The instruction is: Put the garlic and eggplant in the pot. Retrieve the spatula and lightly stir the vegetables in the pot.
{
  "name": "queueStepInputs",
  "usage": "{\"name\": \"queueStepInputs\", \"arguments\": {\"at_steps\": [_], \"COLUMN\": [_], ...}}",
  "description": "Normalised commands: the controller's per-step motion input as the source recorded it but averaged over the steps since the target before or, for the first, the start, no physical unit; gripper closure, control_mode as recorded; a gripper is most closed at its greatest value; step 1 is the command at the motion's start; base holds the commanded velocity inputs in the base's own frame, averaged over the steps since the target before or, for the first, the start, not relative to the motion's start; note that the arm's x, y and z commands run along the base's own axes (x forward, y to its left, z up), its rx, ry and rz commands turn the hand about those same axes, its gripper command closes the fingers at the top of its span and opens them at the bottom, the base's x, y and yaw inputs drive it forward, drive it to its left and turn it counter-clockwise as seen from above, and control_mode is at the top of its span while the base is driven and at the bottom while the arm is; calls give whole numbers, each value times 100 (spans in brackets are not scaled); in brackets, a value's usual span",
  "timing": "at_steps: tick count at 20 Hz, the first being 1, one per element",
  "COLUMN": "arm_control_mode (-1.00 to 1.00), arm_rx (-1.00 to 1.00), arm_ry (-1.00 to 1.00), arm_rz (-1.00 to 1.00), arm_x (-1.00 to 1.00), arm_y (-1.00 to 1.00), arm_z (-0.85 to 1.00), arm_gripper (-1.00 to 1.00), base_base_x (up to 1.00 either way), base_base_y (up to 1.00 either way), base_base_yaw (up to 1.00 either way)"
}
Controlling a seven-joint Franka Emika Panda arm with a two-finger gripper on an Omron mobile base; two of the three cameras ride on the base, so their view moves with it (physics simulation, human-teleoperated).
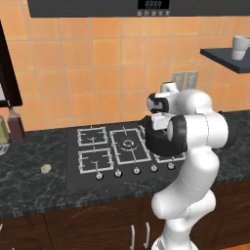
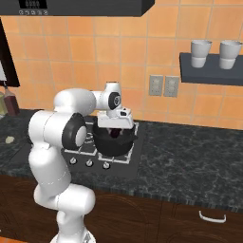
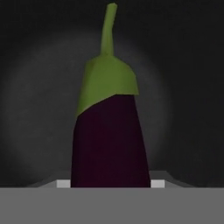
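Observation:
The eggplant [image 3: 109,140], dark purple with a green cap and stem, stands between the jaws of my gripper [image 3: 110,183], which is shut on it. Behind it spreads the dark inside of the black pot [image 3: 188,87]. In the right base view my gripper [image 2: 115,129] points down into the pot [image 2: 107,146] on the stove's right side, with a bit of purple eggplant [image 2: 115,134] showing at the rim. My arm hides most of the pot [image 1: 149,139] in the left base view. The garlic [image 1: 46,168] [image 2: 9,139], a small pale lump, lies on the dark counter left of the stove. The spatula is out of view.
The stove [image 1: 122,146] has several burner grates and a row of knobs along its front. Two tall bottles [image 1: 15,124] stand at the counter's far left by the wall. Cups [image 2: 199,52] sit on a wall shelf at the right, above open dark counter.

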Motion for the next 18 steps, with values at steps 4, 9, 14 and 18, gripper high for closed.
{"name": "queueStepInputs", "arguments": {"at_steps": [4,9,14,18], "arm_control_mode": [-100,-100,-100,-100], "arm_rx": [0,0,1,0], "arm_ry": [-6,-13,-2,-7], "arm_rz": [0,-1,-1,0], "arm_x": [0,0,0,4], "arm_y": [12,11,0,1], "arm_z": [-31,-15,4,31], "arm_gripper": [100,-100,-100,-100], "base_base_x": [0,0,0,0], "base_base_y": [0,0,0,0], "base_base_yaw": [0,0,0,0]}}
